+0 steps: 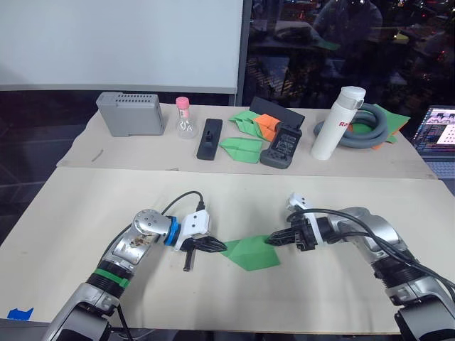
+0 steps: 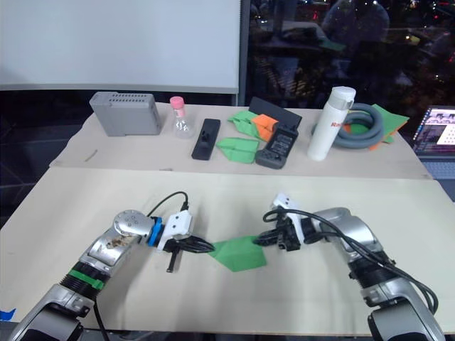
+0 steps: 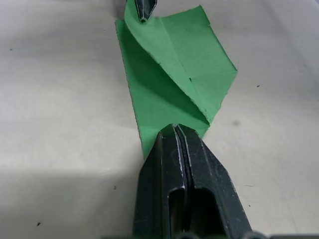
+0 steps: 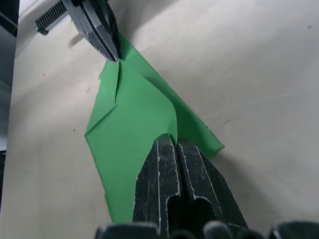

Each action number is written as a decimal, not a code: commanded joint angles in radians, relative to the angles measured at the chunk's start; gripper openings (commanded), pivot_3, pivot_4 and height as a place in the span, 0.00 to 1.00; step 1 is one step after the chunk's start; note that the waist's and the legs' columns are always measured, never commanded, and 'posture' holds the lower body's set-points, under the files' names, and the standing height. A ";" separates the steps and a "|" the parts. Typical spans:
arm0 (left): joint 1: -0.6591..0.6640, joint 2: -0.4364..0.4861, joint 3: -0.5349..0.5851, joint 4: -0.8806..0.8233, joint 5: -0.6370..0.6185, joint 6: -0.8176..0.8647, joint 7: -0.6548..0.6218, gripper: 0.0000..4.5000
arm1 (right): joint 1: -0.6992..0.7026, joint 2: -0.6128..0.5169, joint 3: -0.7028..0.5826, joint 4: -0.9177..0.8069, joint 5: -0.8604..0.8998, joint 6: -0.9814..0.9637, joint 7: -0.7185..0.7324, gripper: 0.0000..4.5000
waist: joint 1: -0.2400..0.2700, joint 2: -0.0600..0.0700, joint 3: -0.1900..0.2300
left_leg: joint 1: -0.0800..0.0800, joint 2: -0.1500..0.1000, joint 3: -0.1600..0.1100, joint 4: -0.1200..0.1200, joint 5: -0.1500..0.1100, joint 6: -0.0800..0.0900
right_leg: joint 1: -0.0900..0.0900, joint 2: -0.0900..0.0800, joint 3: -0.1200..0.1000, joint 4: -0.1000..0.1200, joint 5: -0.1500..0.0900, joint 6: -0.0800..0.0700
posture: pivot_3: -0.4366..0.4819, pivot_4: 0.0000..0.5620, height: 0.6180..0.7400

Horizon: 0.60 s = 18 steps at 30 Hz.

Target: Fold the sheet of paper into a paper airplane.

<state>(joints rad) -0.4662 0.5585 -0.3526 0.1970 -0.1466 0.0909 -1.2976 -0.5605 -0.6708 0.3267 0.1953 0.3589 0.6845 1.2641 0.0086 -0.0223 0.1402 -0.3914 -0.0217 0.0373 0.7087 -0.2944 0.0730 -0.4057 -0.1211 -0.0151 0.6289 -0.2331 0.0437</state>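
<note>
Left eye view shows the sheet of paper, already partly folded into a wedge with layered flaps, lying on the table near its front edge, between the two grippers. The left gripper has its fingers pressed together on the sheet's left corner; the right gripper has its fingers clamped on the opposite, right end. In the left wrist view a raised flap curls between the two pinch points and is not yet creased flat. Judged from this, the step in hand is closing that fold. Keep both pinches firm and keep the paper taut, without pulling the ends apart, since thin paper will tear at a clamped corner. Bring the flap's edge onto the layer beneath before pressing. Lower the paper to the table and crease only once the edges align.
</note>
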 commanded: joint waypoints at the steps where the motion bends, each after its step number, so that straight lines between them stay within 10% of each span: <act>1: 0.027 0.011 -0.018 0.031 0.057 0.006 0.031 0.00 | -0.044 0.018 0.021 0.039 -0.030 -0.042 0.048 0.01 | -0.002 0.000 0.000 | 0.000 0.000 0.000 0.000 0.000 0.000 | 0.000 0.000 0.000 0.000 0.000 0.000 | 0.48 0.27 1.00; 18: 0.064 -0.037 0.153 -0.258 -0.204 0.250 0.117 0.00 | -0.055 0.050 0.040 0.142 -0.111 -0.057 0.098 0.01 | -0.015 0.000 0.000 | 0.000 0.000 -0.001 -0.005 0.001 -0.002 | -0.001 -0.002 0.000 -0.001 0.000 0.000 | 0.48 0.27 1.00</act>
<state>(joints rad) -0.3961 0.5320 -0.1812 -0.0019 -0.3241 0.3205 -1.1756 -0.6380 -0.6258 0.3562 0.3244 0.2707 0.6118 1.3783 -0.0066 -0.0219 0.1400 -0.3910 -0.0218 0.0368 0.7033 -0.2934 0.0702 -0.4072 -0.1231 -0.0150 0.6280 -0.2330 0.0438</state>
